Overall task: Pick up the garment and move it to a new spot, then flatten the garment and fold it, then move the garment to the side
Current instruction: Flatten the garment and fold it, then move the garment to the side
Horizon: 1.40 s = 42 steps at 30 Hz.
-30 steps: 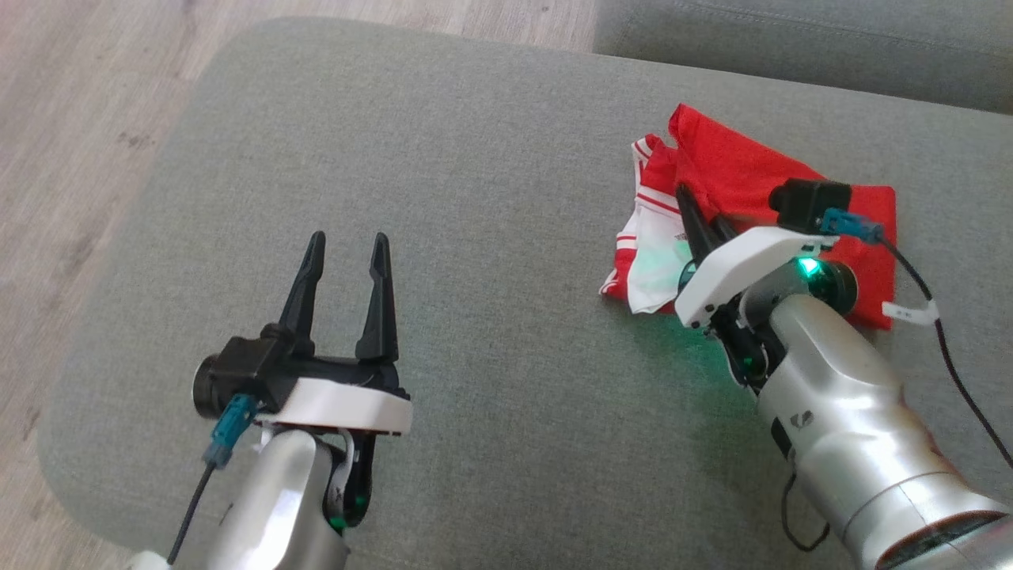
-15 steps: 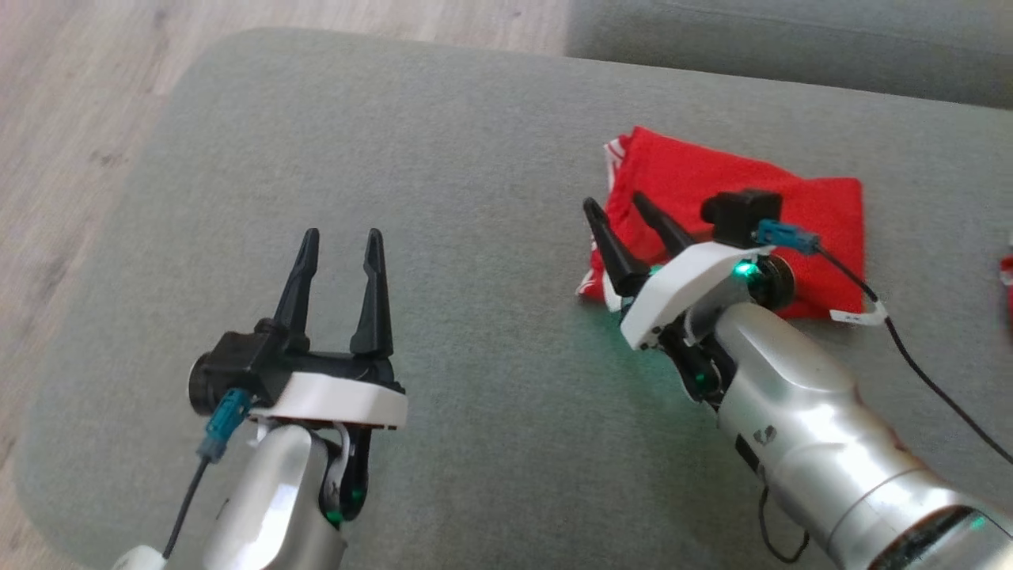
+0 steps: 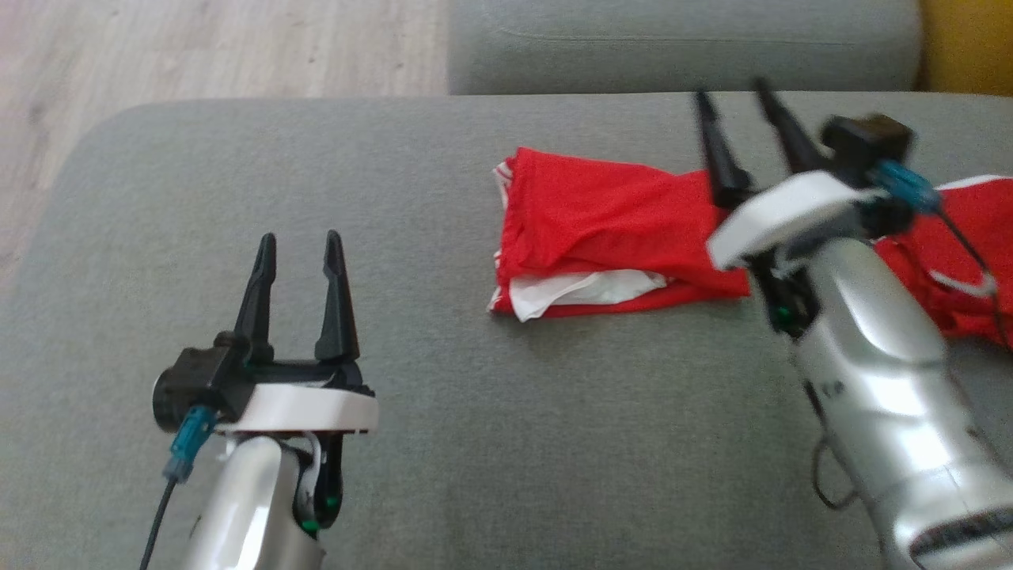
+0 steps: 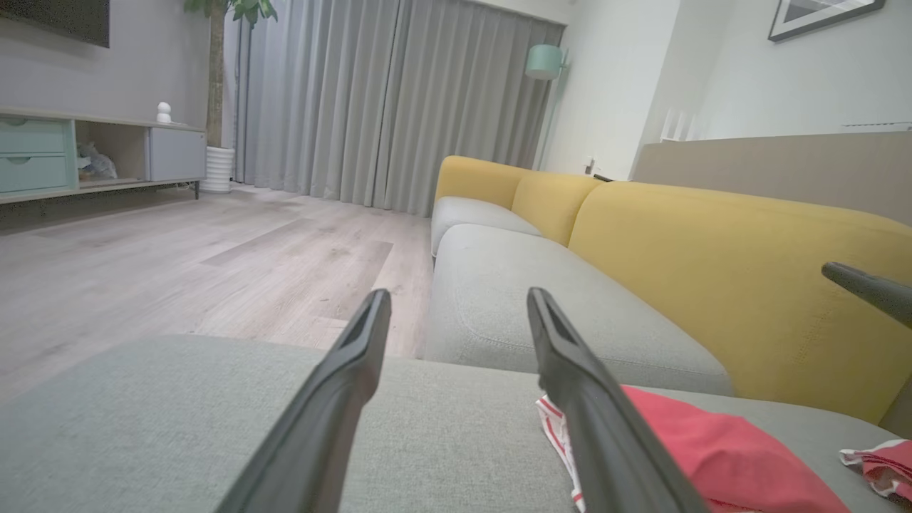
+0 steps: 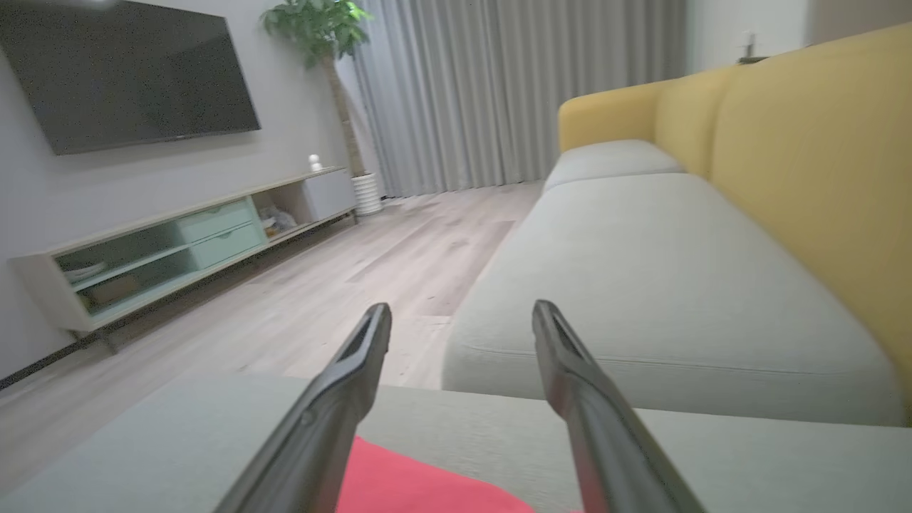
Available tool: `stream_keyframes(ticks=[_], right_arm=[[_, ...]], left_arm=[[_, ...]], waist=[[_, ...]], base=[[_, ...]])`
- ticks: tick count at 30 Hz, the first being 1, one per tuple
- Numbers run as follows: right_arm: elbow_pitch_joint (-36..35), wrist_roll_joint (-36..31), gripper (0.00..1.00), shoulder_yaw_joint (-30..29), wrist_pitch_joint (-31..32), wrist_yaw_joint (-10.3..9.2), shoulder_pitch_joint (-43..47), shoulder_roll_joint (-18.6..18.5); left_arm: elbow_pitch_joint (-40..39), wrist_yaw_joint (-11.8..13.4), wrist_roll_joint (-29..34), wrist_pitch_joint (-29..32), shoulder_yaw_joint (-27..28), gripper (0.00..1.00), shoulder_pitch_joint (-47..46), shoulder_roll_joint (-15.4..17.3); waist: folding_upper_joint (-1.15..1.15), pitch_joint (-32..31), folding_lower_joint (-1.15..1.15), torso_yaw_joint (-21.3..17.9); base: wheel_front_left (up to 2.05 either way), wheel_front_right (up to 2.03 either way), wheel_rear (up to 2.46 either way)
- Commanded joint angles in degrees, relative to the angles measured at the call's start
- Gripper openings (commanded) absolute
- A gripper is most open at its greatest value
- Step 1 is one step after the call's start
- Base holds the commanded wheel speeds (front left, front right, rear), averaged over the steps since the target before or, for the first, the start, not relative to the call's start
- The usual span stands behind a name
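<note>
The left gripper (image 3: pixel 300 237) hangs over the grey cushion (image 3: pixel 475 443). Its two fingers are wide apart and hold nothing. The red garment (image 3: pixel 601 214) lies folded on the cushion, to this gripper's right and a little ahead of its tips. A white bit peeks out of the near edge of the fold.

The right gripper (image 3: pixel 730 89) is wide apart too and holds nothing. The garment lies just to its left and below it. Another red cloth (image 3: pixel 969 229) lies on its right side, partly behind the arm.

The fold looks loose. If a gripper pinches only the top layer to move the garment aside, the fold may fall open. If the right arm swings low, its wire may snag and drag a cloth. With two red cloths so near, it could also grab the wrong one
</note>
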Motion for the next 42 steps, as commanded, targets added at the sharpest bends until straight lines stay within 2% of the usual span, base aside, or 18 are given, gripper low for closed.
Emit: stream_keyframes(ticks=[1,6,10,14,19,32,37,42], right_arm=[[-2.6,-2.1,1.0,-1.6,-0.8,-0.04,2.3,0.1],[-10.0,-12.2,1.0,-11.7,-0.8,-0.04,11.8,-0.3],[-15.8,-16.4,1.0,-18.1,-0.8,-0.04,19.2,1.2],[-21.4,-18.9,1.0,-20.5,-0.8,-0.04,25.9,2.4],[-25.3,-16.7,1.0,-20.3,-0.8,-0.04,30.2,2.6],[-27.8,-18.2,1.0,-20.1,1.1,-0.04,27.5,2.7],[-26.0,-18.0,1.0,-19.8,3.3,-0.04,23.4,2.7],[-19.2,-16.2,1.0,-20.4,7.0,-0.04,16.1,2.7]], left_arm=[[-2.1,0.3,0.5,-0.3,2.4,1.0,-1.0,0.4],[-2.4,0.1,1.1,-0.3,3.5,1.0,0.4,0.4],[-2.4,-0.3,1.8,-0.3,4.4,1.0,1.7,0.4],[-2.8,-0.4,3.0,-0.3,5.4,1.0,3.5,0.4],[-4.4,0.8,4.7,-0.3,7.0,1.0,5.5,0.4],[-5.5,0.5,5.3,-0.3,4.6,1.0,3.8,0.4],[-6.0,0.2,5.3,-0.3,3.5,1.0,1.7,0.4],[-6.3,-0.2,5.8,-0.3,1.4,1.0,-0.5,0.4]], waist=[[0.0,-0.5,0.0,-1.4],[0.0,-1.1,0.0,-3.2],[0.0,-1.7,0.0,-4.4],[0.0,-2.1,0.0,-5.9],[0.0,-2.1,0.0,-7.2],[0.0,1.7,0.0,-5.9],[0.0,4.1,0.0,-4.2],[0.0,7.4,0.0,-0.8]], base=[[0.0,0.0,0.0],[0.0,0.0,0.0],[0.0,0.0,0.0],[0.0,0.0,0.0],[0.0,0.0,0.0],[0.0,0.0,0.0],[0.0,0.0,0.0],[0.0,0.0,0.0]])
